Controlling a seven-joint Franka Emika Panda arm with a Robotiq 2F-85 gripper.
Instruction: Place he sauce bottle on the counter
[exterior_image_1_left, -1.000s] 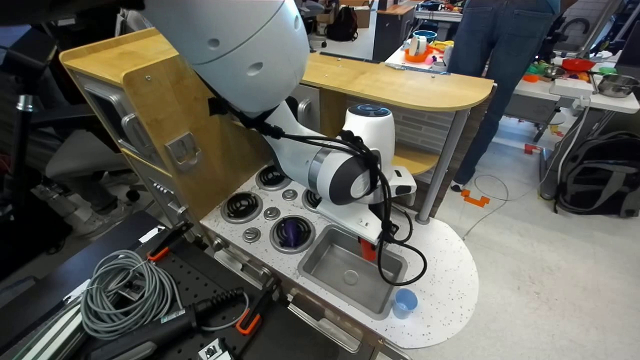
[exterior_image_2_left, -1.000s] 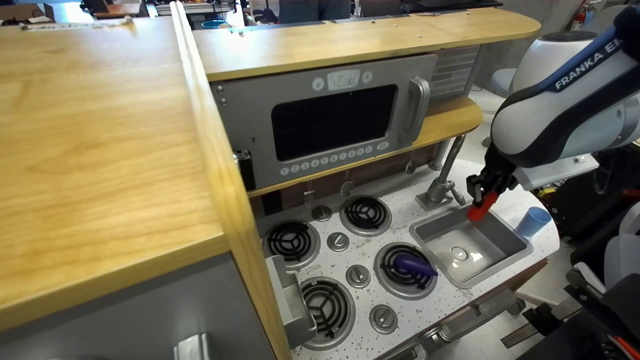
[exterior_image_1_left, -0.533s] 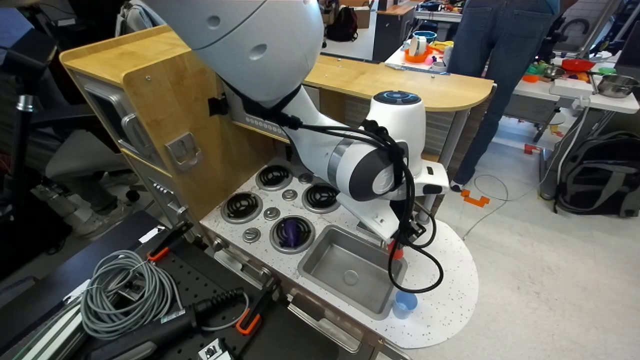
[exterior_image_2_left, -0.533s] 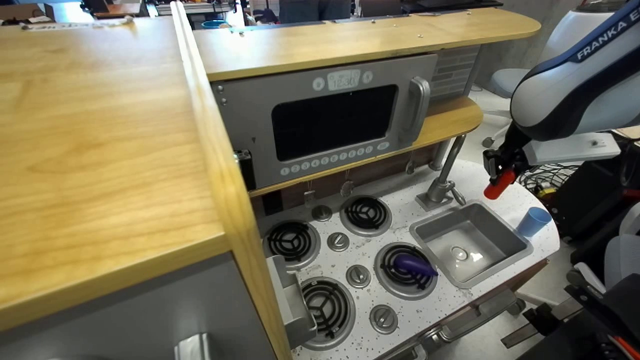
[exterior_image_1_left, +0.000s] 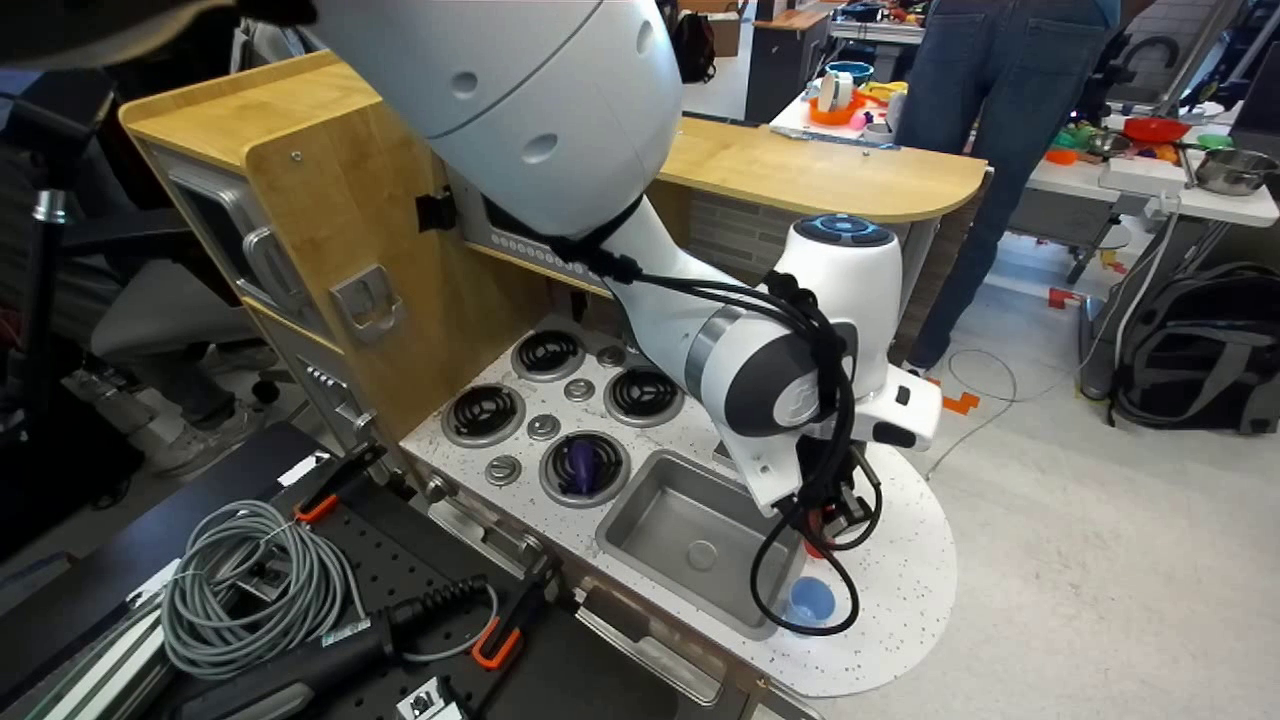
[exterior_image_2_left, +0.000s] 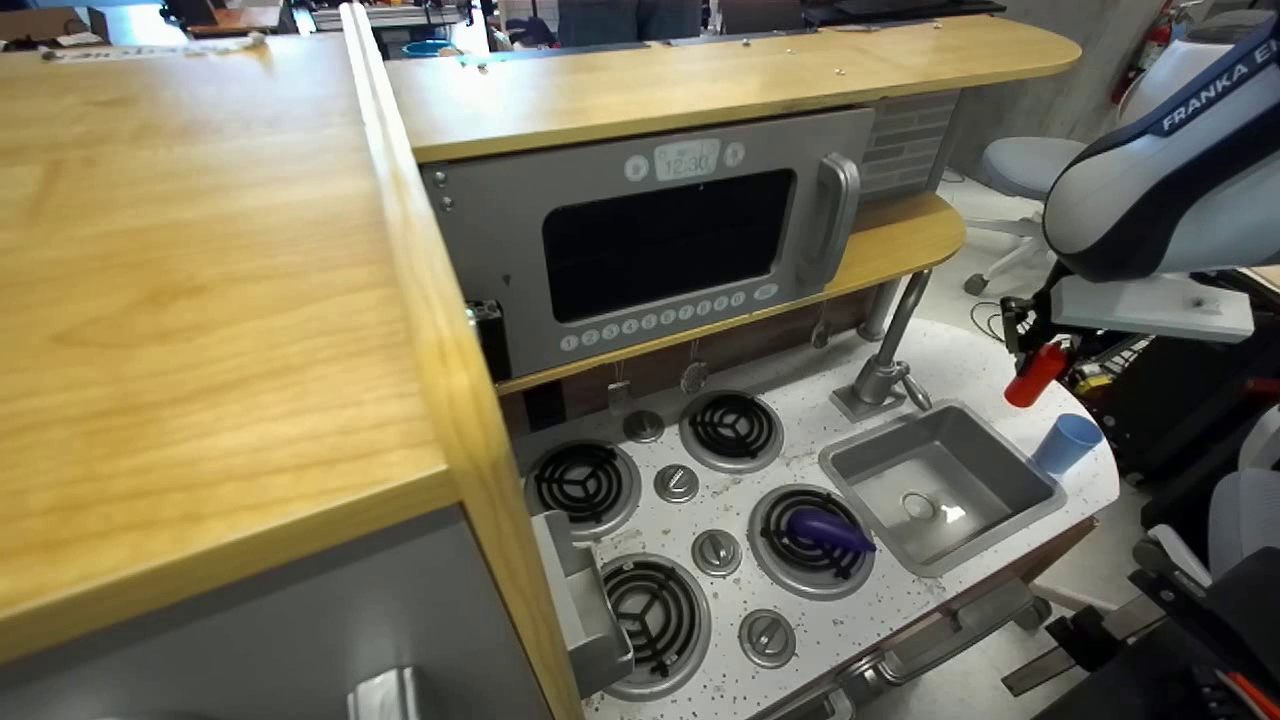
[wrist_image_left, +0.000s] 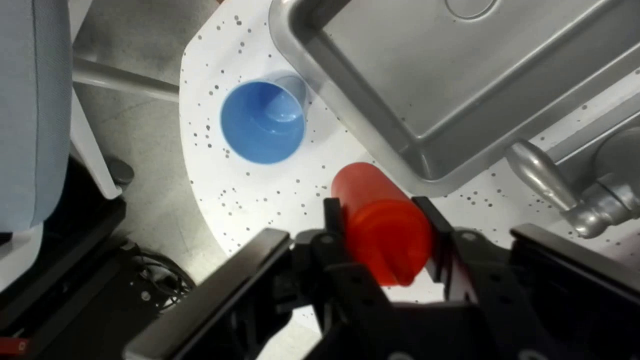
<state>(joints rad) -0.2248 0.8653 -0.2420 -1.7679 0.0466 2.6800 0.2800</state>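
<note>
You have the red sauce bottle (wrist_image_left: 382, 230) secured: the end effector (wrist_image_left: 381, 214) is grasping it, its fingers (wrist_image_left: 333, 215) against opposite flanks in the wrist view. So the pick-up looks done, and most of the carrying too, I'd judge, since the bottle is over the rounded end of the white speckled desk (exterior_image_1_left: 895, 600). In the wrist view its base shows just beside the rim of the grey sink (wrist_image_left: 430, 60), near the pale blue cup (wrist_image_left: 262, 122) yet apart from it. What you have left is the placing itself. In an exterior view the bottle (exterior_image_2_left: 1036, 376) leans, and its base seems to hang above the desk rather than rest there; how big the gap is I can't tell, and black cables (exterior_image_1_left: 845, 405) cover much of the bottle in an exterior view. As I see it, you need to bring it more upright, lower it until the base sits flat, let go and back away. Keep the descent clear of the sink's rim and the cup, or the base could catch the edge and tip.
</note>
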